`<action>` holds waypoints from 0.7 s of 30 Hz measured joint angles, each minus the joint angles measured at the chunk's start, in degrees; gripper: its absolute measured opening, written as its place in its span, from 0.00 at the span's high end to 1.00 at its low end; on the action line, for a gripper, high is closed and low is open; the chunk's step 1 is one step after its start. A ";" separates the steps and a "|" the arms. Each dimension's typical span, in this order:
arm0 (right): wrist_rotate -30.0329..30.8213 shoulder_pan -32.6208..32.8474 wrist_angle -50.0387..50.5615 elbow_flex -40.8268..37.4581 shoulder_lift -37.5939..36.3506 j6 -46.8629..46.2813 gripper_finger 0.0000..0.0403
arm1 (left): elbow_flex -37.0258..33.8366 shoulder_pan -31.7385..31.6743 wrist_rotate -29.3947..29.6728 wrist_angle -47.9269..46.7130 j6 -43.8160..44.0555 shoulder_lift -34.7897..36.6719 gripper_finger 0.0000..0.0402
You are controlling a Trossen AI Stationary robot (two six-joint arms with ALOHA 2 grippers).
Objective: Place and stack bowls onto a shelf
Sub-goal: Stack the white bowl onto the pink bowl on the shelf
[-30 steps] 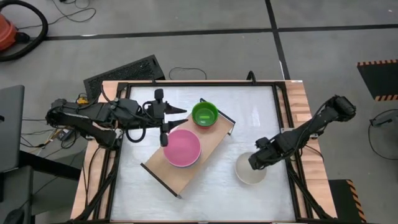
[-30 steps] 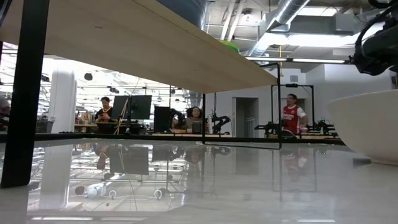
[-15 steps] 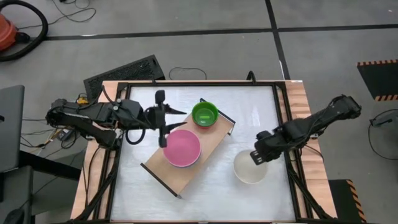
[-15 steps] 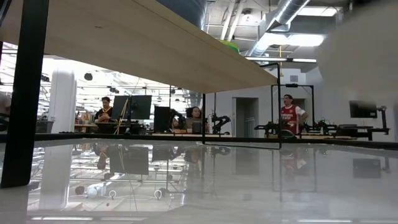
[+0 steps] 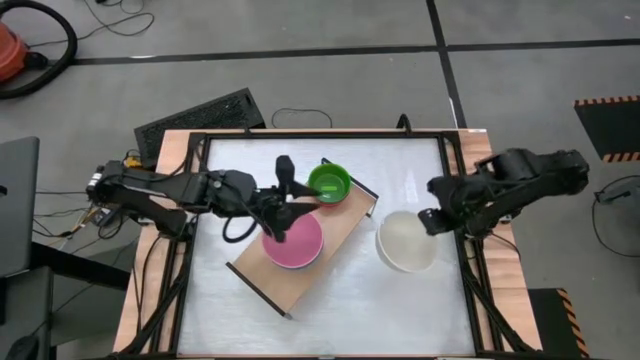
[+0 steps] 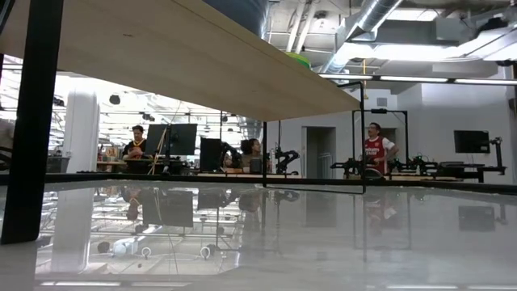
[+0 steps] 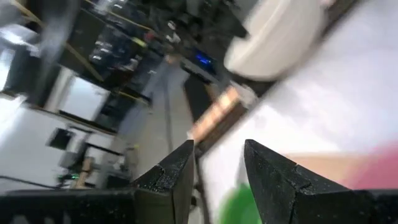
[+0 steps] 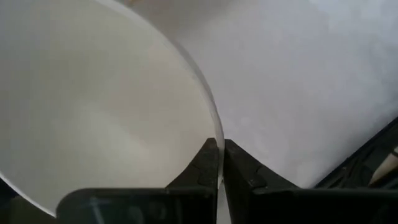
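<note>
While the right gripper fingers pinch the cream bowl rim above the white bench | left gripper fingers apart over pink bowl on shelf | green bowl beside | people in room

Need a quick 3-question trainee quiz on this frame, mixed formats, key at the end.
1. True or false: the right gripper is pinching the rim of the cream white bowl.
2. Which bowls sit on the shelf? A) pink bowl and lime green bowl B) blue and red C) none
3. Fill in: the left gripper hovers over the ___ bowl's edge.

Key: 1 true; 2 A; 3 pink.
</note>
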State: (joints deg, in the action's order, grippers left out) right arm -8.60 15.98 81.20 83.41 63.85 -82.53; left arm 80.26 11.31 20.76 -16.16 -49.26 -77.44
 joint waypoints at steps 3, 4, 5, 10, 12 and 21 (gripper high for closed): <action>0.31 -1.79 2.12 4.24 1.27 2.36 0.93 | 4.01 0.03 1.85 0.32 -1.15 -2.69 0.68; 0.43 -2.23 2.33 5.47 1.90 3.16 0.93 | 5.72 0.14 1.98 0.37 -1.73 -3.62 0.68; 0.47 -2.79 2.49 6.54 2.15 4.07 0.93 | 7.21 0.34 2.00 0.72 -2.46 -4.45 0.68; -0.09 -4.41 3.97 9.60 4.21 7.44 0.93 | 13.32 1.05 -0.31 0.62 -4.45 -7.18 0.68; -0.36 -4.73 4.05 10.14 4.97 8.39 0.93 | 14.67 1.07 -1.72 1.42 -6.80 -7.79 0.68; -0.54 -5.53 3.95 10.39 5.89 11.97 0.93 | 15.01 1.25 -0.74 4.01 -9.03 -8.25 0.68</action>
State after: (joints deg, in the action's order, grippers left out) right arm -9.15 10.45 85.15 93.80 69.73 -70.56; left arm 95.26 12.56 20.02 -12.15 -58.29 -85.69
